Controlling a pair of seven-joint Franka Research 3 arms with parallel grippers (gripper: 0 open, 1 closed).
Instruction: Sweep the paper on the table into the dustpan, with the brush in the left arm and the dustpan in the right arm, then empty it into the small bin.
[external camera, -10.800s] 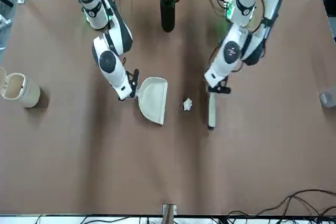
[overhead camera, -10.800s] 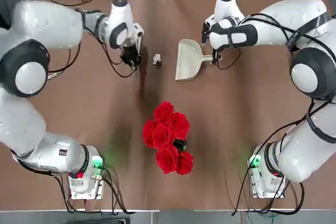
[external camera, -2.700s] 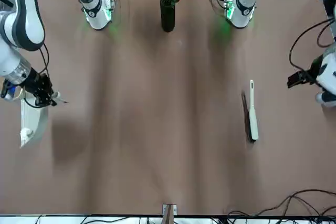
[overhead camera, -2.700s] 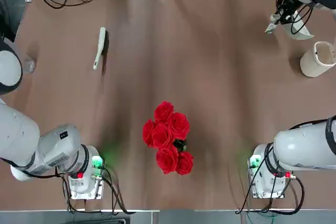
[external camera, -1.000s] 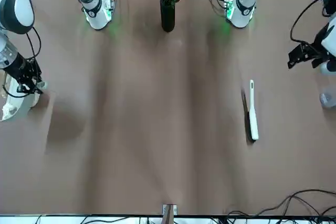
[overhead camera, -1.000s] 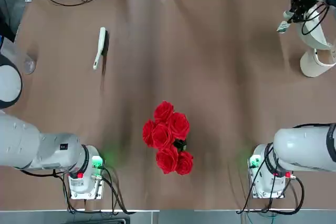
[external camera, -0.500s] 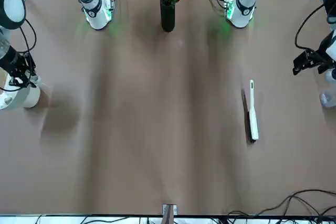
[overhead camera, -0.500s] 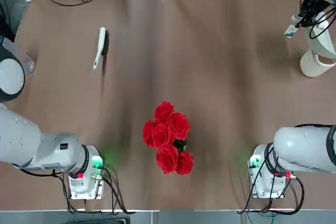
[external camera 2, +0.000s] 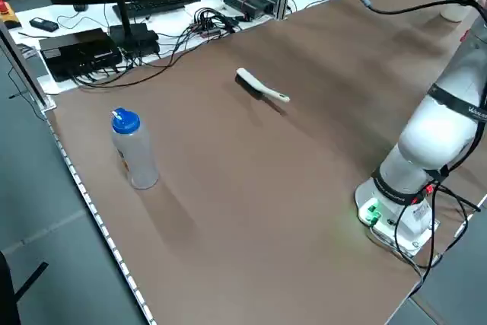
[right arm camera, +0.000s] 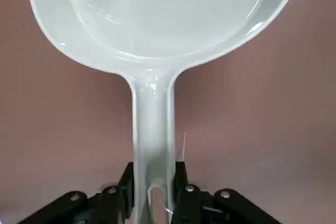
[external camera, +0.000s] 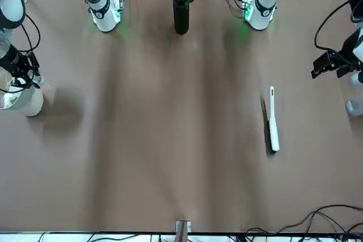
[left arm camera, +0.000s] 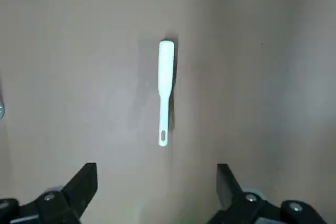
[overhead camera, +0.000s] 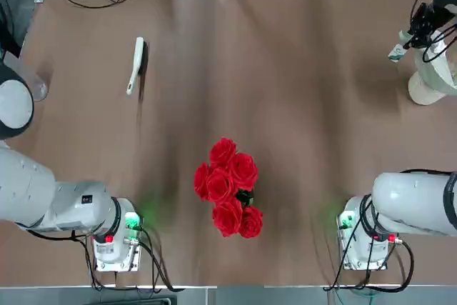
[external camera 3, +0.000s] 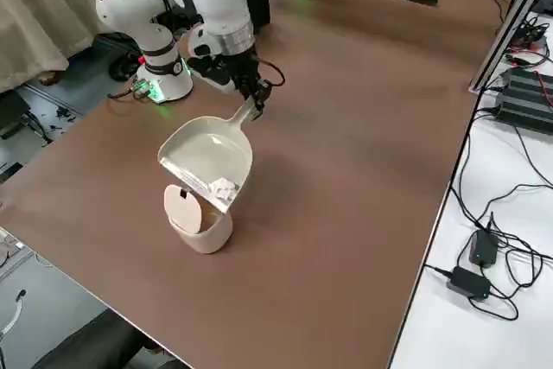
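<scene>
While the right gripper (external camera 3: 251, 99) pinches the handle | pale grey-green plastic dustpan (external camera 3: 207, 155) tilts over small cream cylindrical bin (external camera 3: 200, 225) | crumpled white paper (external camera 3: 223, 187) at lip | left gripper (left arm camera: 157, 184) spread, slim cream brush (left arm camera: 165, 90) beyond.

Brown table (overhead camera: 285, 105), brush (overhead camera: 135, 66) lying flat, small bin (external camera 3: 199, 224), vase of roses (external camera: 181, 15), bottle (external camera 2: 134, 150)
</scene>
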